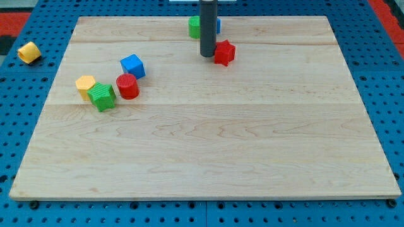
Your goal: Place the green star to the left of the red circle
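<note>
Reaching the green star (101,96) is where trouble could start, because my tip (207,56) sits far from it, near the view's top, with a red star-like block (224,52) just beside it on the view's right and a green block (194,26) and a blue block (218,25) partly hidden behind the rod above it. The rod has no claw to open or close; it is a bare end resting on the wooden board (202,151) and holding nothing. The green star lies well down and toward the view's left of my tip, and it already appears to sit left of the red circle (127,86), slightly lower, close to it or touching. I judge the main risk is a careless approach: coming in from the view's right would strike the red circle first and shove both blocks together, undoing the arrangement. A yellow block (86,84) presses against the star's upper left and a blue cube (133,66) stands just above the circle, so any nudge in that crowded cluster could carry neighbours along. The star itself looks ridged on top, bright green, chunky and blunt-pointed, likely to rotate if pushed off-centre. Another yellow block (28,52) lies off the board, far left.
</note>
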Controlling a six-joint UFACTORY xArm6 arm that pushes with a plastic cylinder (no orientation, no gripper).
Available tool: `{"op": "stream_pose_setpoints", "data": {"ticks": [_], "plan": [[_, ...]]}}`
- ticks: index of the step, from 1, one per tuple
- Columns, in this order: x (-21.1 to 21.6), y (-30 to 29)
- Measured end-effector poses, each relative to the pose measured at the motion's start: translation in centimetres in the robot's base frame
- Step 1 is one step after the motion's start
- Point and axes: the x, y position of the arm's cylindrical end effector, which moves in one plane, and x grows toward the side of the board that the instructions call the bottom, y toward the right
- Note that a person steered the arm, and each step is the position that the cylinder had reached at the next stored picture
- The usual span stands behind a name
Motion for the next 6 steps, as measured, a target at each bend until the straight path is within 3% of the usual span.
{"op": "stream_pose_setpoints", "data": {"ticks": [1, 2, 3, 4, 6], "plan": [[6.1, 1.9], [14.3, -5.1], [15.2, -20.6], [13.2, -26.5], [7.9, -18.5]]}}
